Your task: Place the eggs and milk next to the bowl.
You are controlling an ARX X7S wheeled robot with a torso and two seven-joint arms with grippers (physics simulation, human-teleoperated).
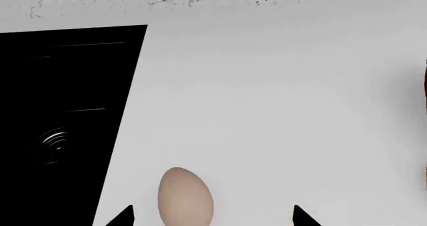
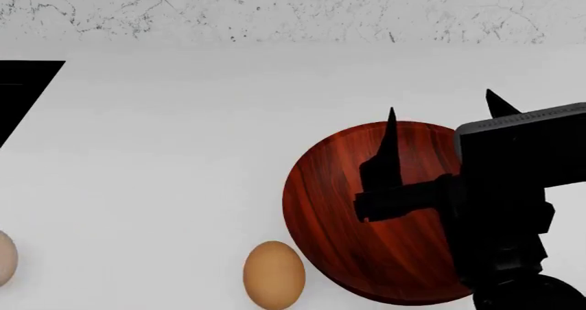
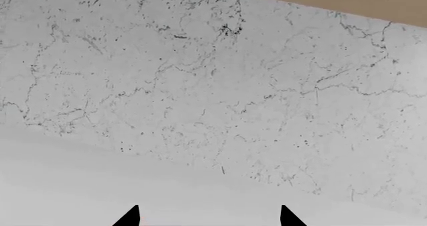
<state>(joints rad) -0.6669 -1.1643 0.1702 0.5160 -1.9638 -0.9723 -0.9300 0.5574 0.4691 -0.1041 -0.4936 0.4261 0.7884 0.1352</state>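
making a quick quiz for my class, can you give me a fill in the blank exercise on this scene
1. The orange-brown egg lies beside the wooden ____.
2. The pale egg lies between the tips of the ____ tool.
3. The right tool hovers over the bowl with its jaws ____.

Missing words: bowl; left; open

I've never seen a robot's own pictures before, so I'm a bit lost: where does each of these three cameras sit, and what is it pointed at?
Head view: on the robot's head, looking down at the white counter, the bowl, the orange-brown egg; the right gripper shows.
Left wrist view: near the left gripper, facing the pale egg and a black panel; only fingertips show.
Right wrist view: near the right gripper, facing the marbled wall; only fingertips.
Shared: head and left wrist both catch the pale egg.
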